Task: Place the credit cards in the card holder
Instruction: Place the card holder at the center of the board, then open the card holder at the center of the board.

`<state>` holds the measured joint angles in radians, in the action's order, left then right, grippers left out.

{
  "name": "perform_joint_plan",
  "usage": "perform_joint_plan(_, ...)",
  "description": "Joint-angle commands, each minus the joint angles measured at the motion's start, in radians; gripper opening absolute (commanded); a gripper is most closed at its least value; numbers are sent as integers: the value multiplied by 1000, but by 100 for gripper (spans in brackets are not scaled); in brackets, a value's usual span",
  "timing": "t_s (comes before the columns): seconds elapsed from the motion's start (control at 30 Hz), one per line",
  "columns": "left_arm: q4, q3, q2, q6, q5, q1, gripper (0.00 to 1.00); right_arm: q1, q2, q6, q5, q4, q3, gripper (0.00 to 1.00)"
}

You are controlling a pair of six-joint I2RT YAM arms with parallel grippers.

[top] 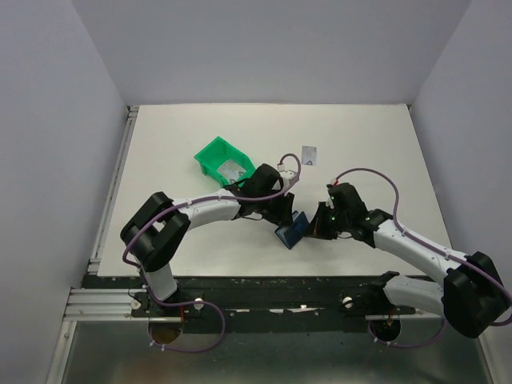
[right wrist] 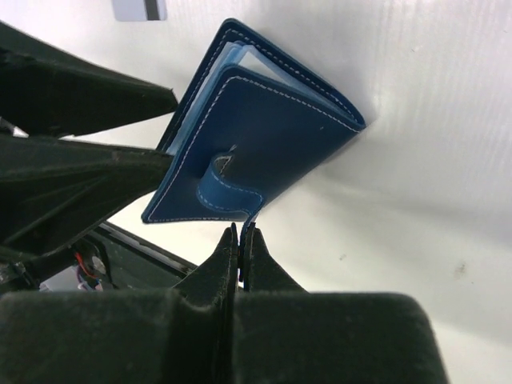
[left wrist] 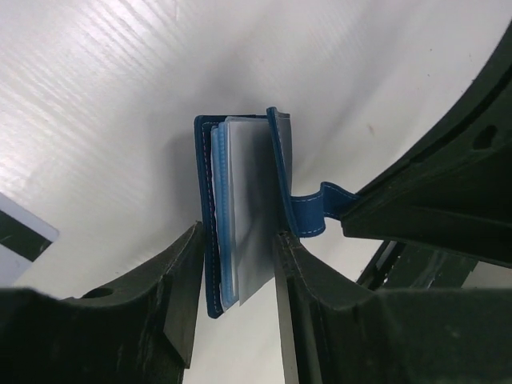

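The dark blue card holder [top: 293, 230] stands on edge between my two grippers, slightly open. In the left wrist view my left gripper [left wrist: 238, 248] has its fingers against both covers of the card holder [left wrist: 206, 200], with a pale grey sheet or card [left wrist: 254, 216] between the covers. My right gripper [right wrist: 242, 232] is shut on the snap tab [right wrist: 228, 192] of the card holder [right wrist: 272, 128]. One credit card with a black stripe [top: 310, 155] lies flat on the table beyond them; it also shows in the right wrist view [right wrist: 140, 8] and the left wrist view [left wrist: 20, 232].
A green plastic bin [top: 214, 155] sits tilted behind the left arm, with something pale inside [top: 233, 170]. The white table [top: 376, 144] is walled on three sides. The two grippers [top: 284, 214] [top: 314, 226] are very close together.
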<state>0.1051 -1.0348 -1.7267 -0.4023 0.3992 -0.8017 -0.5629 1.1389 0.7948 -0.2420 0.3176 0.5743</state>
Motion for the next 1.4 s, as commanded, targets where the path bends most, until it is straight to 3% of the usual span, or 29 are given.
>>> perform_joint_plan(0.0,-45,-22,-14,-38,96,-43,46,1,-8,27,56,32,-24,1)
perform_joint_plan(0.2,-74,-39,-7,-66,132,-77,45,0,-27,41,61,34,-48,9)
perform_joint_plan(0.33,-91,-57,-10,-86,136,-102,45,0,-36,50,61,32,-56,23)
perform_joint_plan(0.47,-91,-76,-22,-93,135,-125,45,0,-64,70,76,32,-77,47)
perform_joint_plan(0.57,-96,-85,-33,-99,133,-146,45,3,-80,83,82,28,-88,54)
perform_joint_plan(0.83,-100,-85,-59,-122,125,-191,44,1,-116,129,96,-21,-132,55)
perform_joint_plan(0.97,-136,-67,-62,-136,122,-203,44,1,-162,165,125,-57,-178,48)
perform_joint_plan(1.1,-128,-48,-47,-132,99,-203,43,1,-205,173,144,-55,-194,47)
perform_joint_plan(1.37,21,-73,50,-87,-83,-120,44,1,-272,185,197,-3,-199,50)
